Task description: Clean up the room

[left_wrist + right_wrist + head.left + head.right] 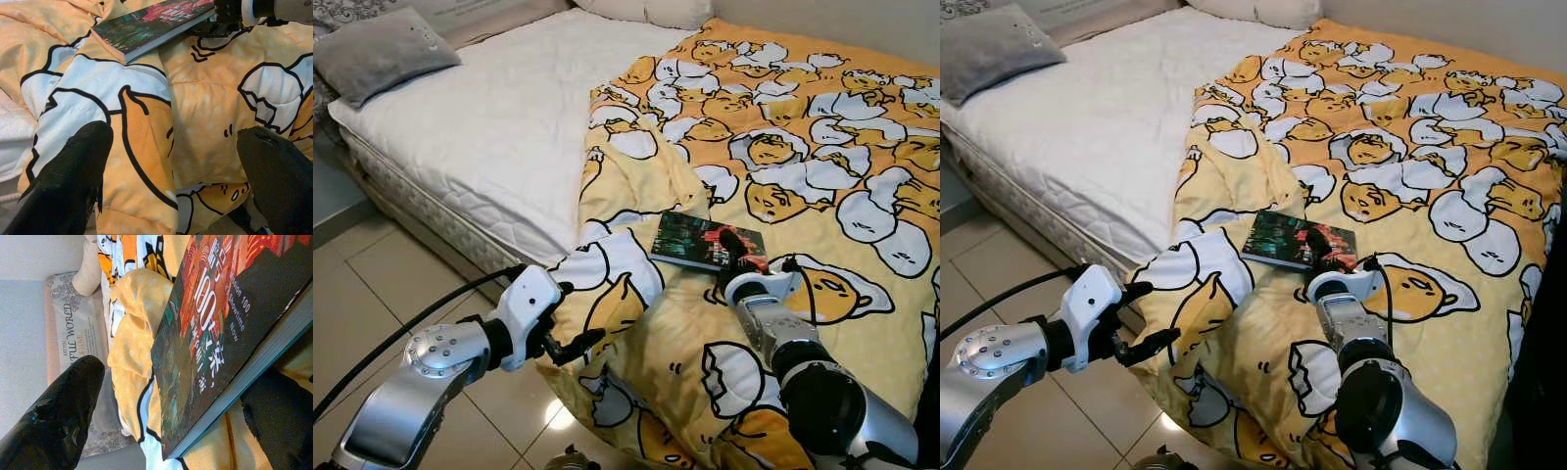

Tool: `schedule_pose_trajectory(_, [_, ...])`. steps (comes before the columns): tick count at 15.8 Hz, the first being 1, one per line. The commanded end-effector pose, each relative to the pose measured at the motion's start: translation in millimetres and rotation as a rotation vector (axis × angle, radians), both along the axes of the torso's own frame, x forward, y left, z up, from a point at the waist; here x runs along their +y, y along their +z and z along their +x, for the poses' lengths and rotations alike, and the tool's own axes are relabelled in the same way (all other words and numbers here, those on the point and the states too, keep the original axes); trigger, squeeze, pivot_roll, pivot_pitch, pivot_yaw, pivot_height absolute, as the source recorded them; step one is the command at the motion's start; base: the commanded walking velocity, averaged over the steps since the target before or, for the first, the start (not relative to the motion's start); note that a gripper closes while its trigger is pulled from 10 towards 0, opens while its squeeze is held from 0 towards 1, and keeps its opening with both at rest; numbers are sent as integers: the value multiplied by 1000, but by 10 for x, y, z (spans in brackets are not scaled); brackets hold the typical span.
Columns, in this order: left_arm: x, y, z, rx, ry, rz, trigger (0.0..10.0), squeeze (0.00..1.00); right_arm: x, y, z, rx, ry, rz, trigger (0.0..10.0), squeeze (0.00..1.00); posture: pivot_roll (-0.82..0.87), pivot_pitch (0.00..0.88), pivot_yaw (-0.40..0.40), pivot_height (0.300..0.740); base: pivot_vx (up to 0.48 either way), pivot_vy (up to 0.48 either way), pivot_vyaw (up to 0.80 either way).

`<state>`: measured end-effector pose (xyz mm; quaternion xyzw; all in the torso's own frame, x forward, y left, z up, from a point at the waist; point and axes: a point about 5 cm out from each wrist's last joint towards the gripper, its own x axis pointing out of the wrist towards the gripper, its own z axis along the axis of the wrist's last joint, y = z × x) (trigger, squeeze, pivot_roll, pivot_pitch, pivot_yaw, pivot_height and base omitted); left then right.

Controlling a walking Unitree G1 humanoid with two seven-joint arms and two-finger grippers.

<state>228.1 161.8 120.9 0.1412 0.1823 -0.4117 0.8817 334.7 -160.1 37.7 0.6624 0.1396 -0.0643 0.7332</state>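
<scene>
One book [703, 240] lies on the cartoon quilt [822, 147] between the right tool's [736, 257] parted fingers; left tool [570, 343] apart.

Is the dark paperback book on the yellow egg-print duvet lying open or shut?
Shut. The dark paperback book lies flat, front cover up, on the yellow egg-print duvet; its page edges form one closed block.

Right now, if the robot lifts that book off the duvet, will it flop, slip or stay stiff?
The book looks fairly thick and flat, so it probably stays stiff. Its cover looks glossy in the right wrist view, so the right gripper might slip. The soft duvet may sag underneath if pushed.
</scene>
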Motion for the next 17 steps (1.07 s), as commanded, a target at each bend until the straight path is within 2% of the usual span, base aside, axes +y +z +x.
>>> schedule_pose_trajectory(1, [-5, -7, 1, -7, -2, 11, 10000, 1000, 20, 56, 49, -10, 1, -4, 10000, 0, 103, 0, 25, 740, 0, 0, 0])
schedule_pose_trajectory(8, [61, 22, -96, -2, 14, 24, 10000, 1000, 26, -15, 21, 74, -45, -60, 10000, 0, 143, 3, 52, 740, 0, 0, 0])
schedule_pose_trajectory(9, [43, 58, -138, -4, 12, 11, 10000, 1000, 22, -34, 15, 114, -59, -108, 10000, 0, 162, 85, 70, 740, 0, 0, 0])
schedule_pose_trajectory(10, [27, 83, -168, -5, 8, 0, 10000, 1000, 17, -38, 15, 134, -73, -128, 10000, 0, 165, 107, 75, 740, 0, 0, 0])
schedule_pose_trajectory(14, [-26, 135, -202, -22, 3, -30, 10000, 1000, 30, -4, 45, 136, -99, -131, 10000, 0, 188, 168, 86, 740, 0, 0, 0])
schedule_pose_trajectory(17, [-19, 167, -208, -34, 15, -37, 10000, 1000, 49, 119, 130, 64, -148, -78, 10000, 0, 190, 181, 87, 740, 0, 0, 0])
